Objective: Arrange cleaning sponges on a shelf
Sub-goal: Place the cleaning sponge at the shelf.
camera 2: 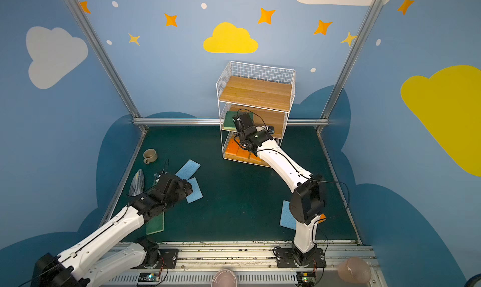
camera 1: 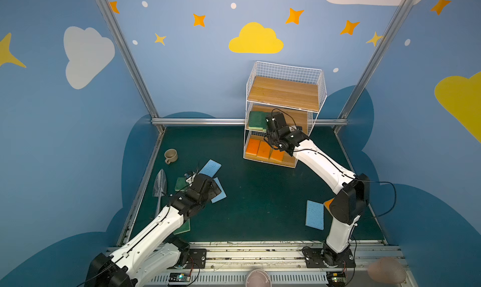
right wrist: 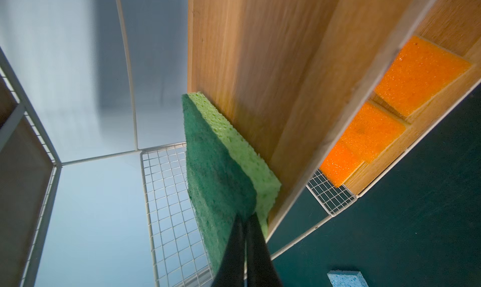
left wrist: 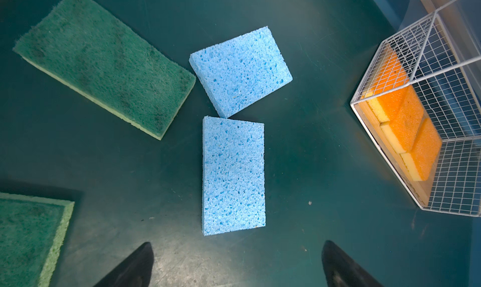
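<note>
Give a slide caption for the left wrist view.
Open left fingers near blue sponges and green sponges; orange sponges on the shelf.

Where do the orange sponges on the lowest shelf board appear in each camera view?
Both top views: orange sponges on the bottom level of the white wire shelf, near the centre.
Left wrist: three in a row behind the wire mesh.
Right wrist: orange tops past the wooden boards' edges.
Shared landmark: that shelf's white wire grid.

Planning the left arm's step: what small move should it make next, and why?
Probably ease the left tool forward and down over the nearest blue sponge, then close. Its jaws stand open and empty just short of that sponge, in line with its narrow width, and the top board holds no sponge yet.
</note>
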You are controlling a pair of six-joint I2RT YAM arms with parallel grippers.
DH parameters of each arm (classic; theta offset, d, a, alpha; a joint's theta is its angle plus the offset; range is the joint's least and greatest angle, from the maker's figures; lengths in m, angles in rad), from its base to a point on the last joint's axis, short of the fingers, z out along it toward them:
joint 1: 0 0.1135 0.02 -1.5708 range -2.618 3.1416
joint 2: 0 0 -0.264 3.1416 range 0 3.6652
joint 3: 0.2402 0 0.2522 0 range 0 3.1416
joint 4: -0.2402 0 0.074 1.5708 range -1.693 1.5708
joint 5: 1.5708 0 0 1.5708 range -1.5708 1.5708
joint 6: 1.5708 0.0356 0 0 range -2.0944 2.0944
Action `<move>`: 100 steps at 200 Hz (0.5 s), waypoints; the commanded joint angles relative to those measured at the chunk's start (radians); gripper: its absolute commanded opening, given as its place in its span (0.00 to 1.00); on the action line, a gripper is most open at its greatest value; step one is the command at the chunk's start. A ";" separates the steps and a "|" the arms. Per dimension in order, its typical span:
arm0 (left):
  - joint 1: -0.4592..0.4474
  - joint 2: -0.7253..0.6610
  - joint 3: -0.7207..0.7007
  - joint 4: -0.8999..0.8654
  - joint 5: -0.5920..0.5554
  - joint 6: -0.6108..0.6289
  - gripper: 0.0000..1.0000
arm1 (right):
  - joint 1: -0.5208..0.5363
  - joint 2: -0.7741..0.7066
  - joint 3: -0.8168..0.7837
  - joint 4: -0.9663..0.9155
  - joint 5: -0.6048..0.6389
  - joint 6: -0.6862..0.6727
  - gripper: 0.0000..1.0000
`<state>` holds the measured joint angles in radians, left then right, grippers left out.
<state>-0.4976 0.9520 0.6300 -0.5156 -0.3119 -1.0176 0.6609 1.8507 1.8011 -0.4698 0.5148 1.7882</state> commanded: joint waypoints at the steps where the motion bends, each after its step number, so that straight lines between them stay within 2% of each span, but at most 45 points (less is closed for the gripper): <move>1: 0.004 -0.015 -0.013 -0.006 -0.018 0.006 1.00 | 0.035 0.007 -0.021 0.072 -0.065 -0.029 0.00; 39: 0.003 -0.036 -0.018 -0.009 -0.024 0.008 1.00 | 0.046 0.011 -0.034 0.109 -0.074 -0.043 0.01; 61: 0.003 -0.035 -0.019 -0.006 -0.026 0.008 1.00 | 0.050 0.013 -0.038 0.119 -0.076 -0.049 0.05; 100: 0.003 -0.033 -0.018 -0.008 -0.031 0.010 1.00 | 0.057 0.006 -0.048 0.143 -0.084 -0.070 0.21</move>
<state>-0.4976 0.9264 0.6239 -0.5159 -0.3229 -1.0176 0.6941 1.8507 1.7626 -0.3847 0.4946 1.7470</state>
